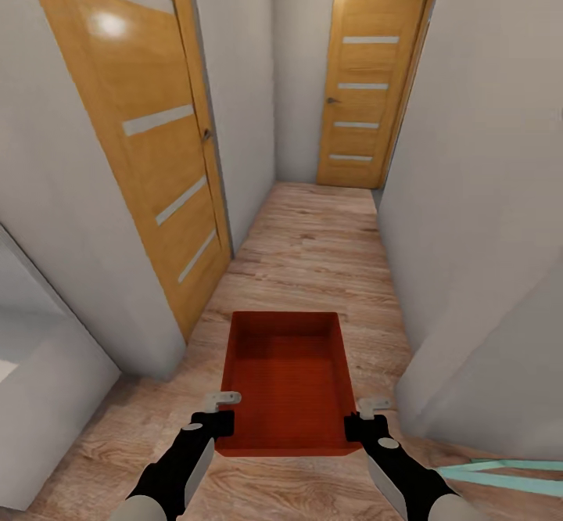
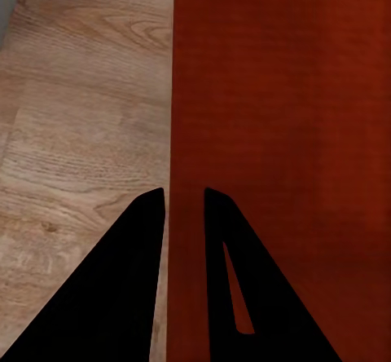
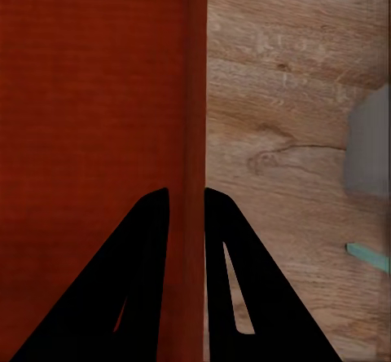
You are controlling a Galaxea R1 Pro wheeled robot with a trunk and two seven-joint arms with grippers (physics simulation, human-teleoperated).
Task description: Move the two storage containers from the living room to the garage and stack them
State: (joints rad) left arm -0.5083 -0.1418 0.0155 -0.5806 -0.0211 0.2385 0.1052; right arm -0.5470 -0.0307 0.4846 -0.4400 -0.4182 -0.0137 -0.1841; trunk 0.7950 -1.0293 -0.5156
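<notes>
Carried 1 orange-red storage container (image 1: 285, 380) down a wood-floored hallway (image 1: 313, 231) — held level ahead of the robot, clear of the floor.

Clamped by the left claw (image 1: 223, 411) on the left side wall and the right claw (image 1: 366, 416) on the right one, a finger inside and a finger outside each thin wall (image 3: 194, 93). Judged light but thin-walled and somewhat flexible — best gripped at opposite rims, as here, and kept level. Faced 2 doors: a closed one near on the left (image 1: 152, 138), an open one at the far end (image 1: 367, 91).
</notes>
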